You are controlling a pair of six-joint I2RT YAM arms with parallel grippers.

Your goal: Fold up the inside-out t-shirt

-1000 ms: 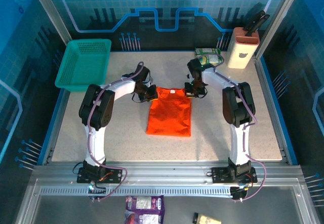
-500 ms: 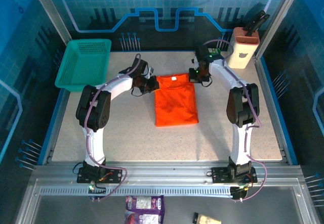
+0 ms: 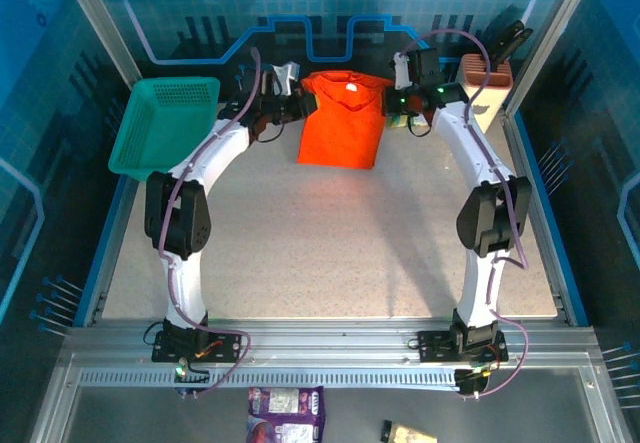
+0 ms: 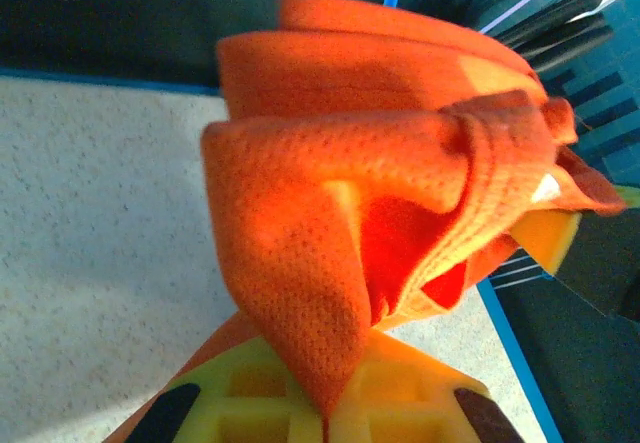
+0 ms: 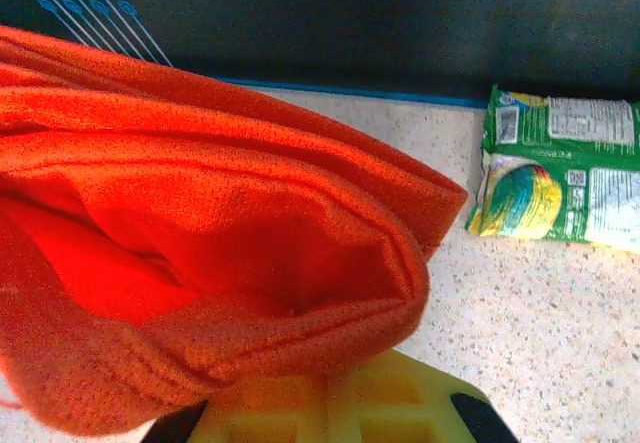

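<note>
vs 1 s ago: t-shirt (image 3: 340, 123) no longer flat mid-worktop (image 3: 330, 253). l fingers (image 4: 290, 408) + r fingers (image 5: 290, 408), both pinched shut on its top edge, have hauled it up at the far side. prob. re-laying it before nxt fold.

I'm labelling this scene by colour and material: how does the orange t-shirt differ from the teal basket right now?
The t-shirt is bright orange, the basket teal. The t-shirt is soft, wrinkled cloth; the basket is stiff mesh plastic. The t-shirt is pinched at its upper corners by the left gripper and right gripper; the basket sits untouched at the far left corner of the table. Both are toward the table's far side.
</note>
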